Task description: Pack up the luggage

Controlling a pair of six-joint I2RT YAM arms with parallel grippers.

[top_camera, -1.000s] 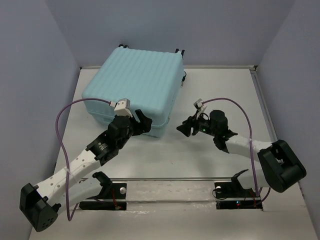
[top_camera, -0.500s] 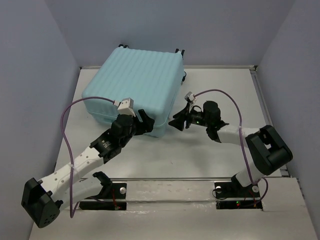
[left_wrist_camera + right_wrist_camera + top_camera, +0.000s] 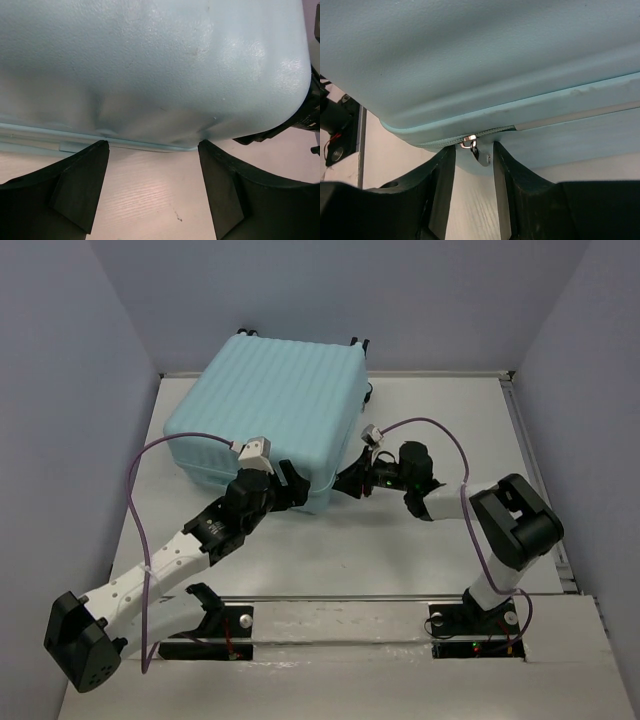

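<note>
**Closed hard-shell case, both arms at its near edge**

The luggage (image 3: 270,410) lies flat and shut on the far left part of the white counter (image 3: 440,420). It is a pale aqua hard shell, and its broad upper face is moulded in fine parallel ribs. Its corners are rounded, and small dark casters (image 3: 358,342) show at its far edge. Up close the plastic has a faintly pebbled, matte grain with soft highlights. A lighter aqua band runs along the seam between the two halves.

The left gripper (image 3: 290,490) sits low at the case's near edge. Its jaws are wide, and the two blunt, wedge-shaped black fingers (image 3: 80,185) stand well apart just short of the shell. Only bare counter, finely striped in texture, lies between them.

The right gripper (image 3: 345,483) is at the near right corner of the case, pointed at the seam. Its jaws are narrow. Its smooth black fingers (image 3: 442,185) flank a small shiny metal zipper pull (image 3: 470,142) that hangs from the zip line. A sliver of space shows on one side of the pull, so it is not clamped.
</note>
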